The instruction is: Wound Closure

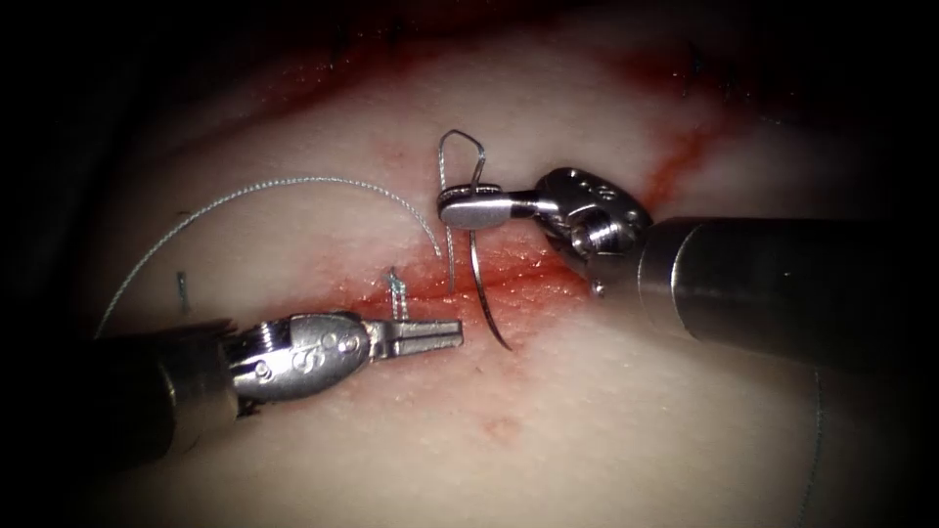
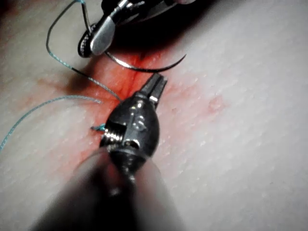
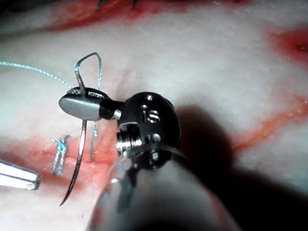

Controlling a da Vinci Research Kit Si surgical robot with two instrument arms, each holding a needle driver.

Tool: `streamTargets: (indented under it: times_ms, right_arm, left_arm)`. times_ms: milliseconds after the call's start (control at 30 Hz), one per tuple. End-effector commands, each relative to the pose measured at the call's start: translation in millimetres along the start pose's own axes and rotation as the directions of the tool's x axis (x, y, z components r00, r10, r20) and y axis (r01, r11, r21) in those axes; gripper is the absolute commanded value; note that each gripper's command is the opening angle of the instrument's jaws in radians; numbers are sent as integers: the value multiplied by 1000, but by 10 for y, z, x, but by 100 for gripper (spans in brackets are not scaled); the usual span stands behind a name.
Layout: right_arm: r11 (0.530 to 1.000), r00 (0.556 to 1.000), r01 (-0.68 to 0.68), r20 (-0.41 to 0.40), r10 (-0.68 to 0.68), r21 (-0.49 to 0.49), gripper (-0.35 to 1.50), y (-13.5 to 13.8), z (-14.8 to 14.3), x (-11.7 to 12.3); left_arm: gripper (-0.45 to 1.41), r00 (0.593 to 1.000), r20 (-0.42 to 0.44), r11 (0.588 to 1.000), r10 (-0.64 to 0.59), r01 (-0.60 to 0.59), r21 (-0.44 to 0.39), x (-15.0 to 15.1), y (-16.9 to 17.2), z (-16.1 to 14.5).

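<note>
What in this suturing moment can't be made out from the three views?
- Thread: its run toward the endoscope view's dark left edge fades out.
- Needle, held near its swaged end by the right pincer: the gripped stretch is covered by the jaws.
- Left pincer: whether it pinches anything; its tips look shut and empty.
- Knot: too small to judge.

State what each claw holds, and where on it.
Right claw grips the needle near its thread end, point hanging free above the tissue. Left claw is shut, holding nothing.

needle (image 1: 476,256) grip hidden in right tool (image 1: 472,208) | thread (image 1: 293,186) leaves edge
</note>
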Motion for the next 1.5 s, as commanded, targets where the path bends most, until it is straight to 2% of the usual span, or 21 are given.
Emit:
streamTargets:
  times_ms: [33, 67, 133, 167, 200, 267, 300, 333, 433, 500, 767, 933, 1000, 1267, 1300, 1333, 1367, 1400, 1467, 1500]
  right_arm:
    - [999, 999, 48, -13, -48, 14, -35, 2, 7, -9]
    - [995, 995, 101, -25, -101, 17, -35, 2, 7, -9]
    - [991, 991, 130, -28, -130, 17, -35, 2, 7, -9]
    - [986, 986, 165, -38, -165, 18, -35, 2, 7, -9]
    - [986, 986, 165, -38, -165, 18, -35, 2, 7, -9]
    - [981, 980, 194, -50, -193, 19, -35, 2, 7, -8]
    - [977, 976, 211, -56, -210, 19, -35, 3, 7, -8]
    - [977, 976, 211, -56, -210, 19, -35, 3, 7, -8]
    - [972, 971, 232, -59, -231, 18, -35, 2, 7, -6]
    - [967, 966, 253, -60, -252, 18, -35, 2, 5, -4]
    - [964, 963, 264, -59, -262, 21, -35, 1, 4, -3]
    - [963, 962, 269, -59, -268, 24, -35, 1, 4, -4]
    - [961, 960, 275, -58, -274, 26, -35, 1, 4, -4]
    - [949, 947, 315, -68, -313, 25, -35, 1, 4, -4]
    - [935, 932, 355, -81, -352, 21, -35, 2, 5, -5]
    - [935, 932, 355, -81, -352, 21, -35, 2, 5, -5]
    - [907, 902, 421, -107, -418, 13, -35, 3, 6, -5]
    - [907, 902, 421, -107, -418, 13, -35, 3, 6, -5]
    - [868, 860, 496, -140, -491, 0, -35, 5, 9, -5]
    - [832, 821, 555, -151, -550, -16, -35, 10, 13, -9]
  left_arm:
    - [-45, 1000, 25, 1000, -11, 11, 7, -8, -3, 7]
    - [-45, 997, 76, 1000, -14, 14, 3, -14, -10, 7]
    - [-45, 995, 99, 1000, -19, 19, 0, -16, -12, 9]
    - [-45, 988, 151, 1000, -18, 19, -11, -19, -15, 15]
    - [-45, 988, 151, 1000, -18, 19, -11, -19, -15, 15]
    - [-45, 980, 196, 1000, -17, 21, -21, -21, -19, 23]
    - [-45, 969, 247, 1000, -15, 20, -18, -24, -21, 30]
    - [-45, 969, 247, 1000, -15, 20, -18, -24, -21, 30]
    - [-45, 938, 345, 999, -6, 18, -31, -32, -23, 40]
    - [-45, 901, 433, 1000, 5, 5, -23, -41, -24, 45]
    - [-45, 849, 528, 1000, 11, -6, -12, -54, -33, 48]
    - [-45, 823, 568, 1000, 1, -3, 2, -64, -50, 52]
    - [-45, 806, 592, 1000, -2, -3, 8, -76, -61, 55]
    - [-45, 764, 645, 999, -28, 32, 6, -106, -66, 61]
    - [-45, 746, 665, 999, -23, 34, -3, -112, -67, 59]
    - [-45, 746, 665, 999, -23, 34, -3, -112, -67, 59]
    - [-45, 735, 677, 999, -29, 41, -2, -115, -67, 58]
    - [-45, 735, 677, 999, -29, 41, -2, -115, -67, 58]
    - [-45, 725, 688, 998, -30, 55, -16, -117, -66, 57]
    - [-45, 708, 706, 997, -30, 68, -27, -119, -66, 58]
